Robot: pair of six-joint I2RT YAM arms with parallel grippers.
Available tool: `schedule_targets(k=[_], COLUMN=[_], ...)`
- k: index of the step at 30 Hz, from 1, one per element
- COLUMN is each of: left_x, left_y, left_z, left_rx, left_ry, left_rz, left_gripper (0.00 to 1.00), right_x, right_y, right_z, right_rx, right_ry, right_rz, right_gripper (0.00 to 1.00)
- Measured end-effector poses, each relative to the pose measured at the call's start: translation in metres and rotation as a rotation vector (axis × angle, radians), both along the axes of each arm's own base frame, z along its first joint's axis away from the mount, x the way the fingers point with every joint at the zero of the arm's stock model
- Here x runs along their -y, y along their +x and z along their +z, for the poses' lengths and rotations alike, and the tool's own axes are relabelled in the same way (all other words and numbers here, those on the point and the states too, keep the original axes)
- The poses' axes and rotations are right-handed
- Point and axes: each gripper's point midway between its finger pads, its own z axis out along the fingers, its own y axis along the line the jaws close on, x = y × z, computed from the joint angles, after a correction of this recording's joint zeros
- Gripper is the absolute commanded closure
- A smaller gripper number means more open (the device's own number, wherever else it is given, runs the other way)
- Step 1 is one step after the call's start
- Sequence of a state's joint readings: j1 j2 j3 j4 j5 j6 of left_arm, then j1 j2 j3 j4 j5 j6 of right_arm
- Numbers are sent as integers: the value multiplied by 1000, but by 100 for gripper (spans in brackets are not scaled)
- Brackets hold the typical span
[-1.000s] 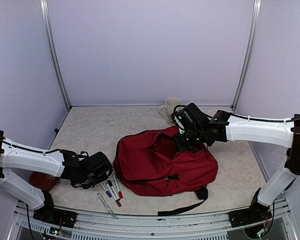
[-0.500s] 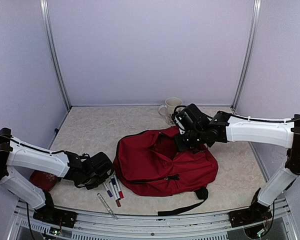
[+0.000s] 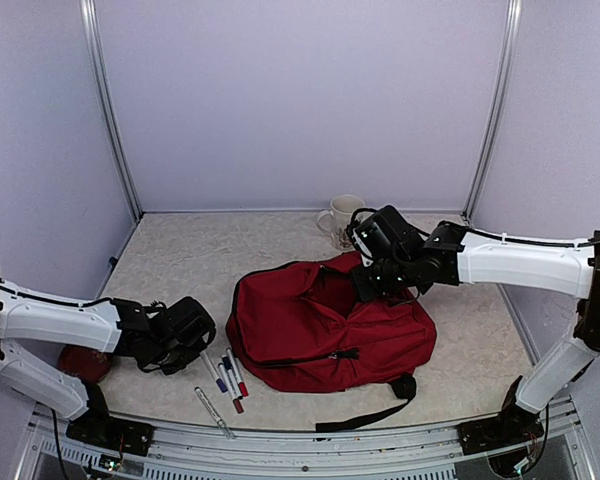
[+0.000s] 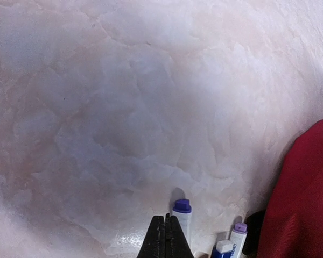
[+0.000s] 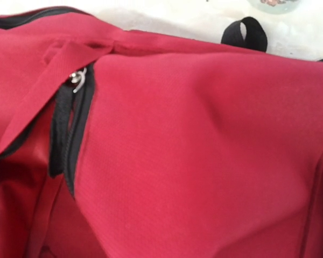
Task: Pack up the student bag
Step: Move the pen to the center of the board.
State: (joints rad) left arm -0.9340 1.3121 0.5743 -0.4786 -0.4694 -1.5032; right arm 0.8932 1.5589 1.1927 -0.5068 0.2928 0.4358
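Left wrist view: the left pincer (image 4: 165,228) is pressed shut on nothing, its tips just short of a purple-capped marker (image 4: 181,208) lying on the desk (image 4: 124,107). Two more markers (image 4: 232,239) lie just beside it, then the edge of the student bag (image 4: 307,204).

From above, the bag lies toward the near edge, right of centre. The right pincer (image 3: 373,283) sits at the bag's far-right part near the zipper (image 5: 75,80) — its grip I cannot tell.

Judged from this, fetching a marker is the step in hand. Next the left pincer must spread, straddle one barrel and close — the bag's mouth needs holding open.
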Motion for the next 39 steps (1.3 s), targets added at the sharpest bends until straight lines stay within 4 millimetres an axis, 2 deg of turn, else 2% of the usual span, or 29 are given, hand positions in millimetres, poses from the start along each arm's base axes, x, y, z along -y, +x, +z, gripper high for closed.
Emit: schedule_targets(k=[1, 2, 3, 5, 8, 11, 14, 20, 26, 32, 36, 39], left_x=[-2, -3, -5, -5, 2, 14, 26, 32, 28, 24, 22, 13], left_y=[1, 2, 2, 0, -8, -21, -25, -30, -33, -32, -32, -24], left_z=[3, 6, 7, 6, 0, -12, -16, -17, -19, -21, -22, -22], left_rx=[8, 14, 15, 5, -29, -86, -108, -114, -120, -141, -161, -170], left_ry=[1, 0, 6, 6, 8, 40, 81, 85, 79, 91, 121, 136], left_rz=[2, 3, -2, -6, -43, -104, -142, -140, -126, -153, -189, -184], left_gripper=[77, 49, 34, 21, 11, 12, 22, 39, 50, 54, 63, 70], right_x=[1, 1, 1, 2, 2, 2, 2, 5, 8, 8, 10, 11], right_y=[0, -1, -1, -1, -1, -1, -1, -4, -6, -6, -7, -8], right_z=[1, 2, 2, 3, 3, 3, 3, 2, 4, 5, 4, 4], right_rx=[1, 2, 3, 4, 4, 4, 3, 3, 7, 8, 7, 8], right_ry=[1, 3, 5, 6, 6, 7, 7, 8, 13, 15, 15, 15], right_rz=[-1, -1, -2, -2, -2, -3, -3, -7, -8, -10, -10, -10], right_gripper=[100, 100, 100, 100, 100, 100, 100, 100, 100, 100, 100, 100])
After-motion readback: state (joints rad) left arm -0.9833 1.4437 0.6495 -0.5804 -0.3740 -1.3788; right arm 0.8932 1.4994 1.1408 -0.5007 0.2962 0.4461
